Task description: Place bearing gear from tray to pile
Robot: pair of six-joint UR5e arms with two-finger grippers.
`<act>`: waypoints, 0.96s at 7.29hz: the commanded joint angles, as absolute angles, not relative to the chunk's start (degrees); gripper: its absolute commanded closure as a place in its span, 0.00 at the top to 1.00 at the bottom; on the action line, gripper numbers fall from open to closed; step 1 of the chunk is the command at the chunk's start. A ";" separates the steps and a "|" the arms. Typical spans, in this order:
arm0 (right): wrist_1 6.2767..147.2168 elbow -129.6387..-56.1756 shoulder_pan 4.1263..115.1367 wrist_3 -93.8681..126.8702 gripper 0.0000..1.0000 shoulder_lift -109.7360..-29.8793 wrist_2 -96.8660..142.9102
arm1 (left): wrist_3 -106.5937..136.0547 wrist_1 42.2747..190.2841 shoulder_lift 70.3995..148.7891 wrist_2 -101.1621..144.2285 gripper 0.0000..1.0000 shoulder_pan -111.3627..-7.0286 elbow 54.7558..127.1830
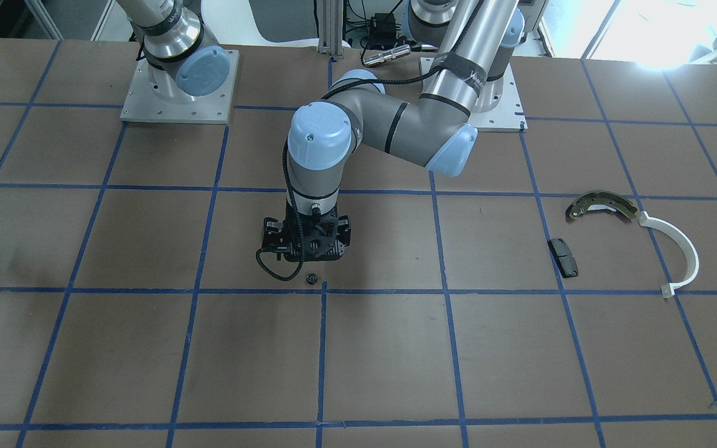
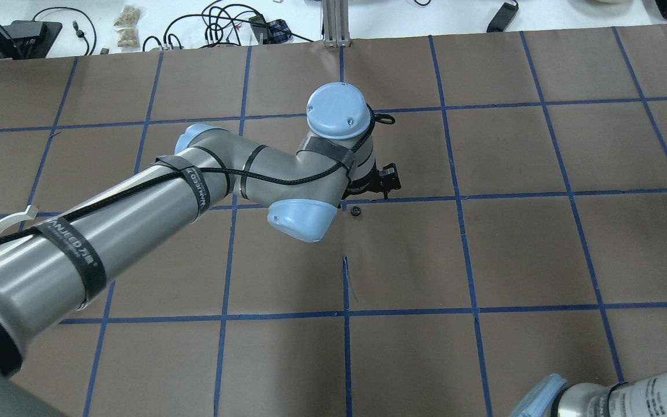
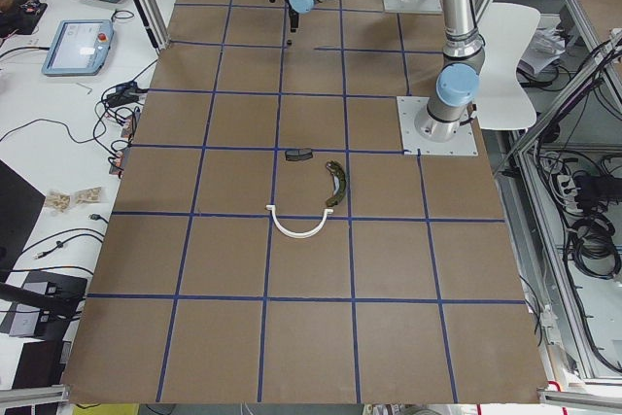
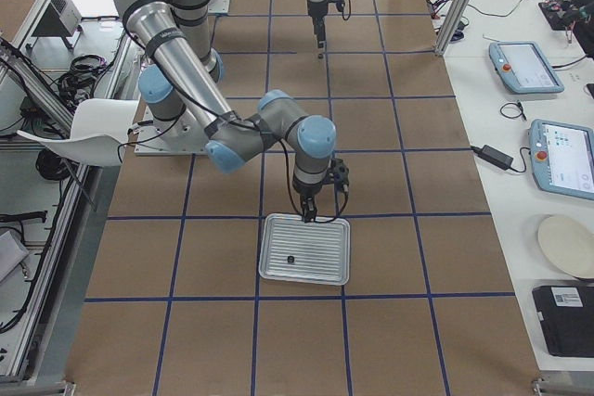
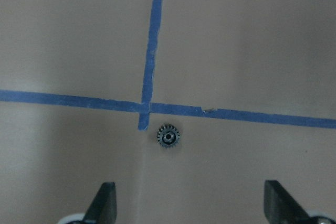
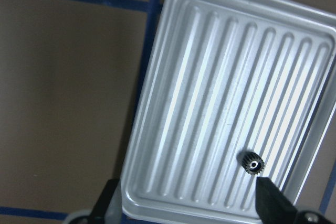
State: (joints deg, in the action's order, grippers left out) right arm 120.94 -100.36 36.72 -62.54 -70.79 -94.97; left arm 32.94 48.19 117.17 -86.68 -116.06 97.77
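Brown bench (image 1: 147, 361) gridded with blue tape (image 1: 322, 348). Just beside a tape crossing near the middle, flat on the bare surface: a small dark bearing gear (image 5: 168, 137), fine teeth round the rim, pale bore at the centre. Well apart from the pile, namely olive brake shoe (image 1: 601, 205), white half-ring (image 1: 682, 255) and black pad (image 1: 564, 257), and well apart from the tray (image 6: 210, 103) too. Above it, left gripper (image 5: 189, 203), spread wide and empty, with the gear ahead of the fingertips rather than between them. Near one corner of the ribbed silver tray, a second gear (image 6: 254, 164) of the same kind, with right gripper (image 6: 189, 198) hanging over it, also wide and empty.

Probably light, rigid metal, safe under a firm pinch. Small and toothed, so liable to skid or flip out if caught off-centre. Best taken across the toothed rim, pads square on opposite sides, closing low, almost at the surface.
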 commanded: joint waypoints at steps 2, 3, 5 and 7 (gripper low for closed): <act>130.78 -100.46 30.33 -73.03 0.90 -60.65 -94.39 | 33.31 46.32 121.81 -91.91 1.00 -116.89 97.65; 130.78 -100.55 29.71 -75.56 0.85 -60.12 -94.22 | 32.44 46.32 123.12 -91.93 0.93 -116.81 97.21; 130.78 -100.46 29.53 -76.11 0.57 -60.03 -93.96 | 31.82 47.02 123.84 -91.85 0.47 -116.89 95.19; 130.61 -100.28 29.53 -76.29 0.26 -60.12 -93.78 | 32.25 47.20 123.75 -91.58 0.38 -116.98 95.80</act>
